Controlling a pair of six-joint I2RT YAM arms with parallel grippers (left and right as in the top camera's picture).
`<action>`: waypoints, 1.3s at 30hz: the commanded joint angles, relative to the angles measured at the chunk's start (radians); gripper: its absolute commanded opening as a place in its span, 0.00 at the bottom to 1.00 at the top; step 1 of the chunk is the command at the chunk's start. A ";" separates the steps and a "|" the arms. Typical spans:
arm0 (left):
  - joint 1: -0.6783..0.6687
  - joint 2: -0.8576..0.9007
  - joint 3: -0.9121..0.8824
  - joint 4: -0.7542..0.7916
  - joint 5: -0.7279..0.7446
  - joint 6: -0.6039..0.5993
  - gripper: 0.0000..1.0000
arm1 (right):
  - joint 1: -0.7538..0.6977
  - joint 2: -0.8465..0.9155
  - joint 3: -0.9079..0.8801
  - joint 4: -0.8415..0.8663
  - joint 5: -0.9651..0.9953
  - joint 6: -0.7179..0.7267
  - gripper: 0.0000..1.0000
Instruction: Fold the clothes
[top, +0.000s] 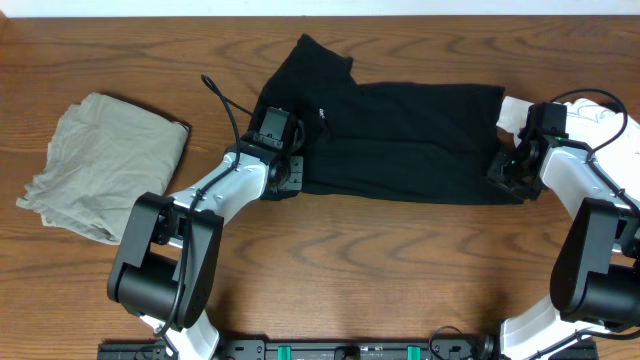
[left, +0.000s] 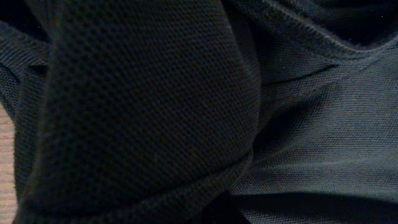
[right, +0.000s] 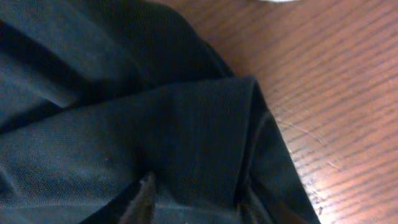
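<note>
A brown wood-grain table (top: 400, 260) fills the evenly lit view.

Black garment (left: 155, 112) hides the left fingers; the right arm (top: 575, 175) covers most of the white garment (top: 512, 108).

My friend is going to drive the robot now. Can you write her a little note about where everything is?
Left tool: shut, apparently pinching the left edge of the black garment.
Right tool: open, fingers straddling a fold at that garment's right corner.
The black garment lies stretched across the middle of the table. The grey-beige garment sits folded flat at far left. The white garment pokes out behind the right arm.
Done: the black one looks partly folded lengthwise.
Left: finish folding it, then probably the white one.
</note>
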 joint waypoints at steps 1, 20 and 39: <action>0.000 0.027 -0.048 -0.035 -0.023 0.002 0.06 | -0.004 0.012 -0.005 0.014 -0.032 -0.019 0.34; 0.000 0.027 -0.048 -0.035 -0.023 0.002 0.06 | -0.003 0.003 -0.004 0.294 -0.055 -0.014 0.41; 0.000 0.027 -0.048 -0.039 -0.023 0.002 0.06 | -0.010 0.002 0.037 0.372 -0.047 -0.031 0.61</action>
